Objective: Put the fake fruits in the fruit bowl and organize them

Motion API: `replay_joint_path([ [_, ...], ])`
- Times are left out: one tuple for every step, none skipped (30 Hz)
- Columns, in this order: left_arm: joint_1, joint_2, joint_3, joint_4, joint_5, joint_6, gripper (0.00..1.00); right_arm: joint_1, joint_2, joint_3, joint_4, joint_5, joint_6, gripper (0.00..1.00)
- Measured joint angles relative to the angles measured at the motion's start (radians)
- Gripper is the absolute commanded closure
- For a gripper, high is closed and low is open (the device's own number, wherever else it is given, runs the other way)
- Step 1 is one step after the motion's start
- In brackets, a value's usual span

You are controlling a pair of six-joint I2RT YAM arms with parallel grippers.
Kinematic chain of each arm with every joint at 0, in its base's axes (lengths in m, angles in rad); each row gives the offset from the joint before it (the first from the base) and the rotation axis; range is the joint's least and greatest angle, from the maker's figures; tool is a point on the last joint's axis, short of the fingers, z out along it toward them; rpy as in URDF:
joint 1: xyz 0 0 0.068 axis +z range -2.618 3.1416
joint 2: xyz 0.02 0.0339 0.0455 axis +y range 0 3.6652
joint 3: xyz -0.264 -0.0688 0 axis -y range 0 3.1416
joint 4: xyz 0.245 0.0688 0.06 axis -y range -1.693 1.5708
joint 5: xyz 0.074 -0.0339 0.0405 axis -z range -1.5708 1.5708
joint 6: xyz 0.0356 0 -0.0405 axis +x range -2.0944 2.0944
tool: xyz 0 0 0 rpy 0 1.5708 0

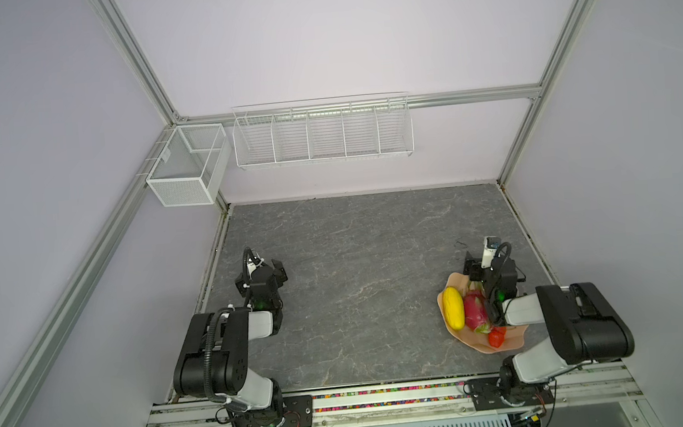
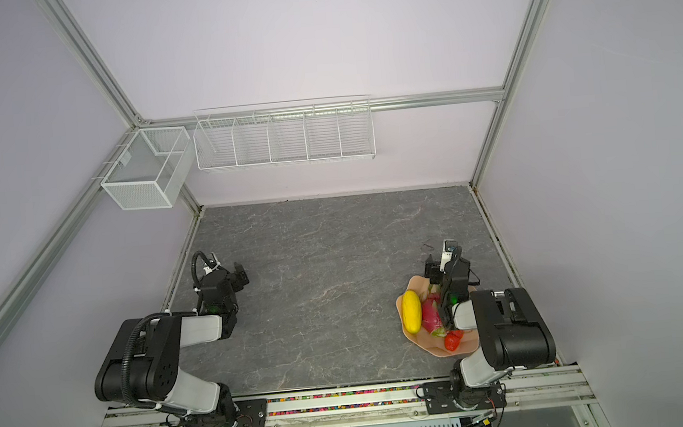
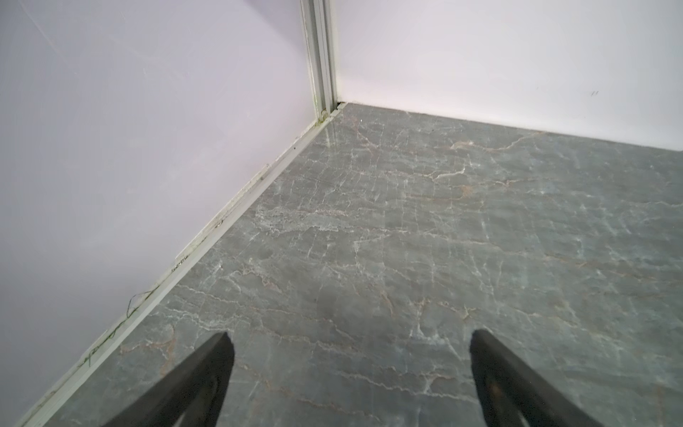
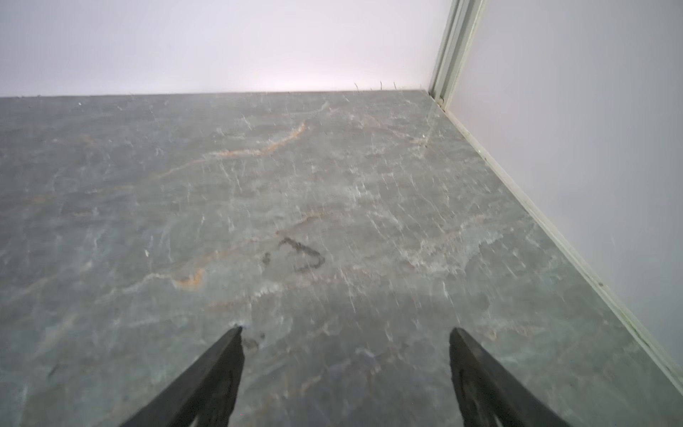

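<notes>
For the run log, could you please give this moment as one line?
bowl: yellow fruit, dragon fruit, red berries inside | left gripper: open, empty, over table | right gripper: open, empty, by bowl's far rim

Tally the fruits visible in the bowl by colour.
Yellow fruit: 1
Magenta fruit: 1
Red berries: 2
Total: 4 in view; the right arm covers part of the dish and may hide more.
</notes>
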Motion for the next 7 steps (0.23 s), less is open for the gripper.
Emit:
replay_joint_path([
  [0.000, 0.002, -0.001, 0.018, 0.003, 0.001, 0.01, 0.006, 0.001, 0.018, 0.002, 0.000, -0.006, 0.12],
  [0.000, 0.005, -0.003, 0.039, 0.005, 0.003, 0.01, 0.013, 0.000, 0.027, 0.006, -0.003, -0.014, 0.11],
  [0.000, 0.006, -0.003, 0.047, 0.006, 0.003, 0.01, 0.018, 0.001, 0.035, 0.000, -0.003, -0.021, 0.11],
  [0.000, 0.006, -0.003, 0.053, 0.007, 0.003, 0.01, 0.018, 0.001, 0.040, -0.014, -0.005, -0.024, 0.12],
  [0.000, 0.006, -0.004, 0.062, 0.007, 0.003, 0.01, 0.017, 0.001, 0.043, -0.025, -0.011, -0.027, 0.12],
  [0.000, 0.007, -0.004, 0.070, 0.007, 0.003, 0.01, 0.017, 0.001, 0.045, -0.031, -0.013, -0.029, 0.12],
  [0.000, 0.007, -0.004, 0.076, 0.008, 0.003, 0.01, 0.017, 0.001, 0.045, -0.035, -0.014, -0.029, 0.12],
])
